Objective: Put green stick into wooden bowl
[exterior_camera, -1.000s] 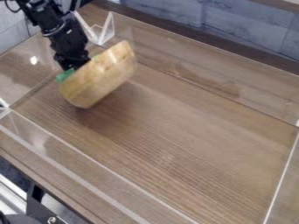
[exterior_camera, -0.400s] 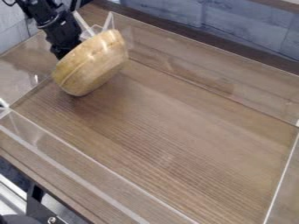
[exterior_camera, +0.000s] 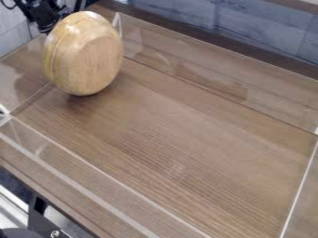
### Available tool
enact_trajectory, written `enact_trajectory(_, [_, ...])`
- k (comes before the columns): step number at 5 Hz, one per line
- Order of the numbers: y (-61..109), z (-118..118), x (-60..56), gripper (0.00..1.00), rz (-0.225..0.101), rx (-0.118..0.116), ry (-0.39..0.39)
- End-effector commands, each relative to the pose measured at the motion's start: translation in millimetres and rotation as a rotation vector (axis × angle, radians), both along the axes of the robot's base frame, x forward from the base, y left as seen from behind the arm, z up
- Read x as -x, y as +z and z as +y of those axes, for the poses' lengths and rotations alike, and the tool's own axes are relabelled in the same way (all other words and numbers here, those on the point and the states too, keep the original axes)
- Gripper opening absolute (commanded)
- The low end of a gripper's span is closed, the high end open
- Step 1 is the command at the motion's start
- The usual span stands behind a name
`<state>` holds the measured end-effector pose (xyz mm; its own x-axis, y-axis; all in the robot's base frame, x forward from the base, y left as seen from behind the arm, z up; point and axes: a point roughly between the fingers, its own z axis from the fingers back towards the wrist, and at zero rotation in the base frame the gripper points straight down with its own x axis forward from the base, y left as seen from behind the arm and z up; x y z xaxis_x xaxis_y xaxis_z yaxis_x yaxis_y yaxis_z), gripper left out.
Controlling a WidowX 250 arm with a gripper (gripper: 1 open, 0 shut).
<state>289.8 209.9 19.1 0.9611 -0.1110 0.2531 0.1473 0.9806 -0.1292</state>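
We see one dark robot arm in the far left corner of the scene, reaching down behind the wooden bowl, so that only its upper part shows above and to the left of the bowl's rim; the gripper itself is almost wholly hidden by the bowl, and we take its jaws to be closed on the bowl. We count one wooden bowl: the arm holds it tipped up, its smooth rounded outside turned toward us, its lower edge raised off the wooden tabletop. We count no green stick in view; if it lies behind the bowl, the bowl covers it, and we cannot say where it is. One clear plastic wall runs behind the bowl and around the tabletop, and the bowl is held close to that wall's far left corner
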Motion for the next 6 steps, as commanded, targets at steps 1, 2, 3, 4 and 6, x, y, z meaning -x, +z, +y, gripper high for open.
enact_trajectory(1, [-5.6, -8, 18.1, 0.0, 0.032, 0.017, 0.011])
enact_trajectory(2, [-4.8, -16, 18.1, 0.0, 0.043, 0.021, 0.053])
enact_trajectory(3, [-4.1, -22, 16.3, 1.0, 0.059, 0.02, 0.095])
enact_trajectory(4, [-3.3, -25, 15.1, 1.0, 0.071, 0.022, 0.138])
enact_trajectory(6, [-2.9, -34, 9.6, 1.0, 0.091, 0.05, 0.148])
